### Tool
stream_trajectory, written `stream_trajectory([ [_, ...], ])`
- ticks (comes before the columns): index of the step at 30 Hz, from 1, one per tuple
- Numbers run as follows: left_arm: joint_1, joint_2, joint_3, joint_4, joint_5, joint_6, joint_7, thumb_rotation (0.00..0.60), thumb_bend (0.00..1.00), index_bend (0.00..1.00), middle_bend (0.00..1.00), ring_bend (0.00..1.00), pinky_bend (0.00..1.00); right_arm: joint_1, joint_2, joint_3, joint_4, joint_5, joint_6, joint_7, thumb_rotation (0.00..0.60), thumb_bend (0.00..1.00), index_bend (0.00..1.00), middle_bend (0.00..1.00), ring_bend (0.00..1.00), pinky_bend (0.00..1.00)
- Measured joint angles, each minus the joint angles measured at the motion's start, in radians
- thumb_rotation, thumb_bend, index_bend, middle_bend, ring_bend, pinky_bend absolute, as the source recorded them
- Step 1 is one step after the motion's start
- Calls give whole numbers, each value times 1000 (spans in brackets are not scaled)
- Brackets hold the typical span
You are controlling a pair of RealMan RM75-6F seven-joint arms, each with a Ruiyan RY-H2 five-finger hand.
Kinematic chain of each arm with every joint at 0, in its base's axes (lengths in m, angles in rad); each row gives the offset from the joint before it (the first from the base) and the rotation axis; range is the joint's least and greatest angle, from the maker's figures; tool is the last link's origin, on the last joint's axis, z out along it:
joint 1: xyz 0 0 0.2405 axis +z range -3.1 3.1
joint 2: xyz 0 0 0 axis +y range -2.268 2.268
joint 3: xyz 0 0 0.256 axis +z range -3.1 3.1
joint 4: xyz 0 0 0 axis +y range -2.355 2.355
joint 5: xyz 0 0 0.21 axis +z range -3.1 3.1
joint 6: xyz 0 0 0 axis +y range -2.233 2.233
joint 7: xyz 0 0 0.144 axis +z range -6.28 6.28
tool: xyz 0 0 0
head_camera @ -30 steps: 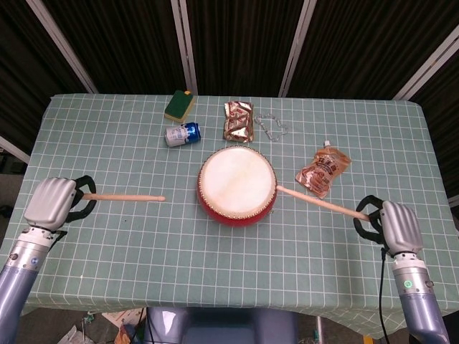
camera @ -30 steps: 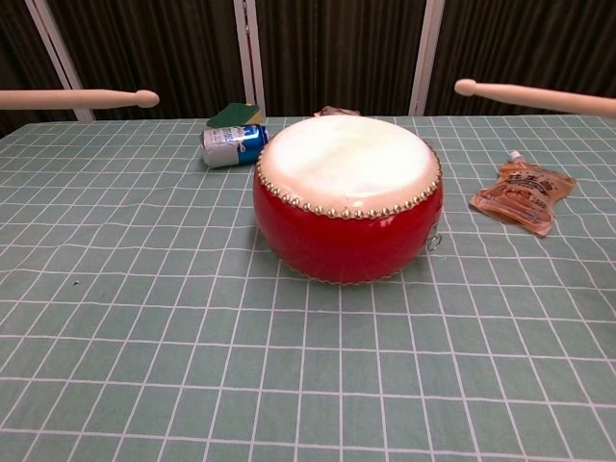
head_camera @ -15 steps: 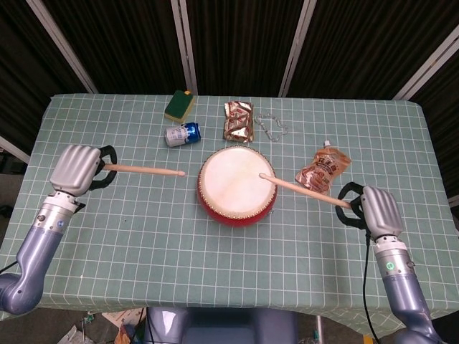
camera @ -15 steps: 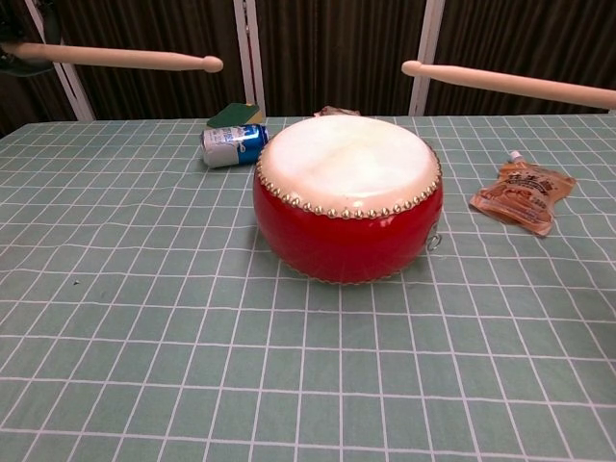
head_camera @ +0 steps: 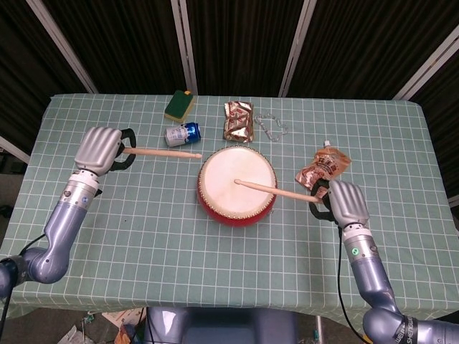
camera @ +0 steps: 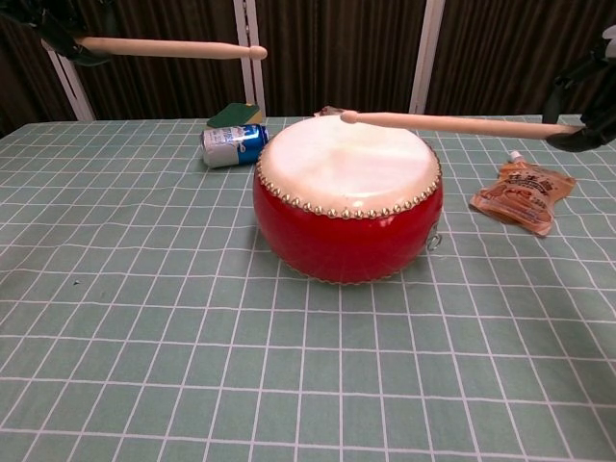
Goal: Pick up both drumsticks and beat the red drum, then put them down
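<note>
Both drumsticks have been carried inward since half a second ago, and the right one has been brought down toward the drumhead. At the middle of the green checked table [head_camera: 143, 236] the red drum [head_camera: 237, 185] is seen standing upright, its pale skin facing up. The right drumstick [head_camera: 276, 190] is held over the skin, its tip near the centre of the drumhead; actual contact cannot be confirmed. Its handle is gripped by the right hand [head_camera: 345, 203], fingers closed around it, just right of the drum. The left drumstick [head_camera: 163, 153] is held level, left of the drum and above the cloth, its tip short of the rim. It is clasped by the left hand [head_camera: 100, 149], fingers wrapped around the butt. Farther back, a blue can [head_camera: 182, 134] lies on its side, with a green sponge [head_camera: 180, 105] behind it, a brown foil packet [head_camera: 239, 120] beside them and an orange pouch [head_camera: 323, 166] to the right.
</note>
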Motion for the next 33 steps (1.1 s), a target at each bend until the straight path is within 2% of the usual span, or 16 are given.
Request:
stream_trajectory([
  [4, -17, -6, -1, 8, -2, -3, -4, 600, 507, 778, 1000, 1000, 1000, 14, -8, 21, 9, 16, 9, 10, 600, 688, 962, 1000, 1000, 1000],
  [13, -30, 13, -2, -5, 9, -4, -25, 600, 507, 778, 1000, 1000, 1000, 2, 27, 143, -6, 14, 12, 222, 600, 689, 963, 1000, 1000, 1000],
  [16, -32, 21, -1, -5, 11, -6, -35, 600, 507, 778, 1000, 1000, 1000, 5, 38, 165, -4, 17, -1, 252, 600, 688, 963, 1000, 1000, 1000],
  [18, -32, 24, 1, -3, 12, -8, -41, 600, 507, 778, 1000, 1000, 1000, 14, 33, 152, 7, 16, -7, 239, 600, 688, 963, 1000, 1000, 1000],
  [24, -27, 35, 16, 2, 21, -18, -69, 600, 507, 779, 1000, 1000, 1000, 73, -48, 60, 106, 31, -24, 107, 600, 689, 964, 1000, 1000, 1000],
  [27, -23, 37, 25, 13, 27, -29, -86, 600, 507, 778, 1000, 1000, 1000, 111, -82, 8, 165, 51, -25, -15, 600, 688, 966, 1000, 1000, 1000],
  [33, -16, 38, 41, 46, 47, -48, -129, 600, 507, 778, 1000, 1000, 1000, 196, -142, -97, 257, 107, 31, -380, 600, 689, 969, 1000, 1000, 1000],
])
